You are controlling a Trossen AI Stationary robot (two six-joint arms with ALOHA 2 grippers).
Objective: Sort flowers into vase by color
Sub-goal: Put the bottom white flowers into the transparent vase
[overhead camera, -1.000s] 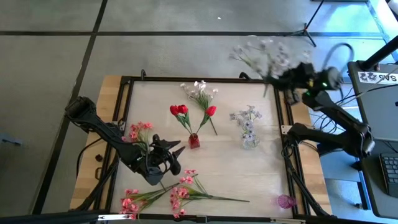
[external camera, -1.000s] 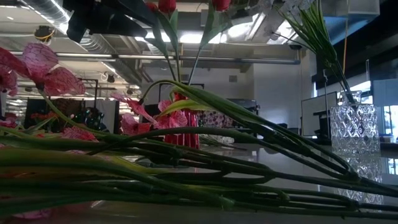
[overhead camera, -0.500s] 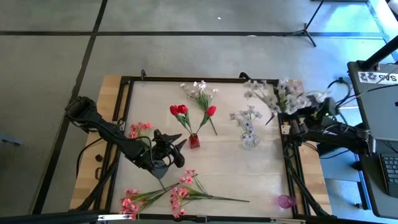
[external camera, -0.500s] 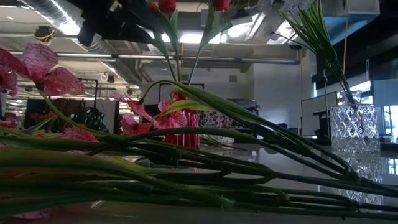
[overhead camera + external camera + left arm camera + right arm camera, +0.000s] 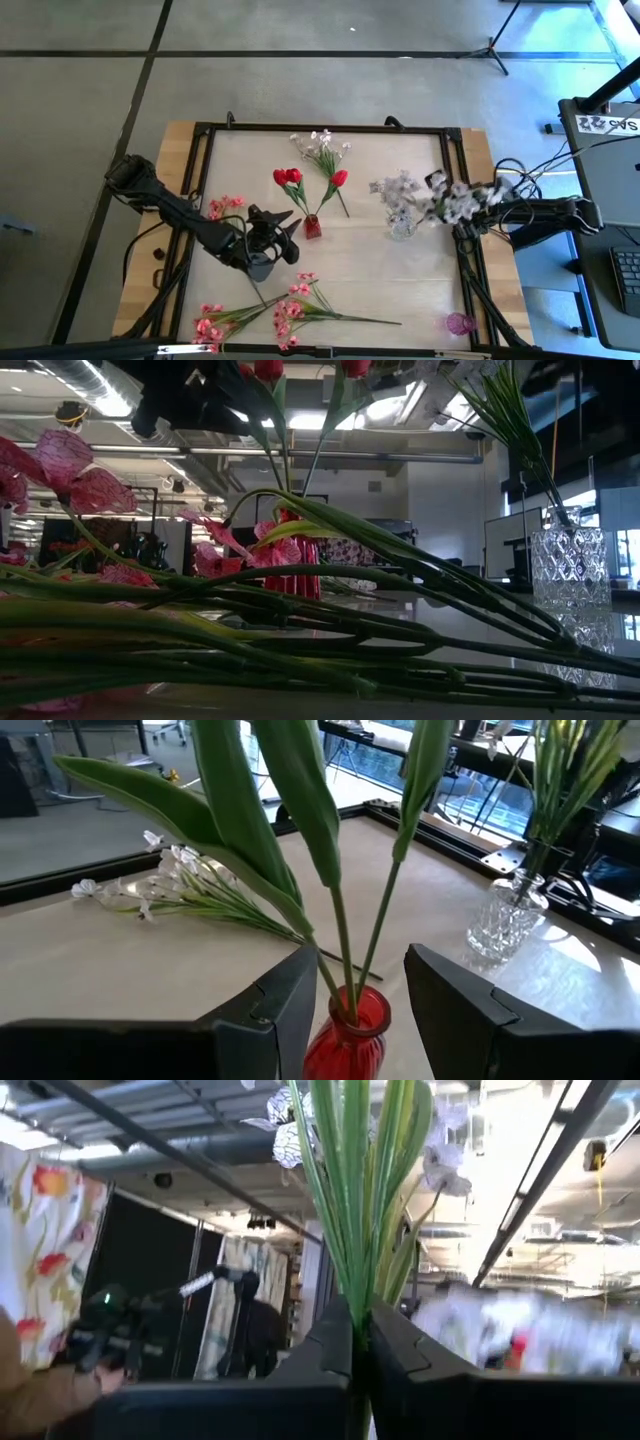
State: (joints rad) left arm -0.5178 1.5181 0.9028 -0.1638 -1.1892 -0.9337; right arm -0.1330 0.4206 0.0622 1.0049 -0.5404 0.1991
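Tulip vase (image 5: 313,227) table centre; glass vase (image 5: 402,226) to its right; loose sprays (image 5: 285,312) near front edge.

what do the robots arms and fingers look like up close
Both arms are dark, near-black jointed links with black cables trailing along them. The left gripper has two broad, flat, angular dark fingers. The right gripper has matching dark, blocky fingers.
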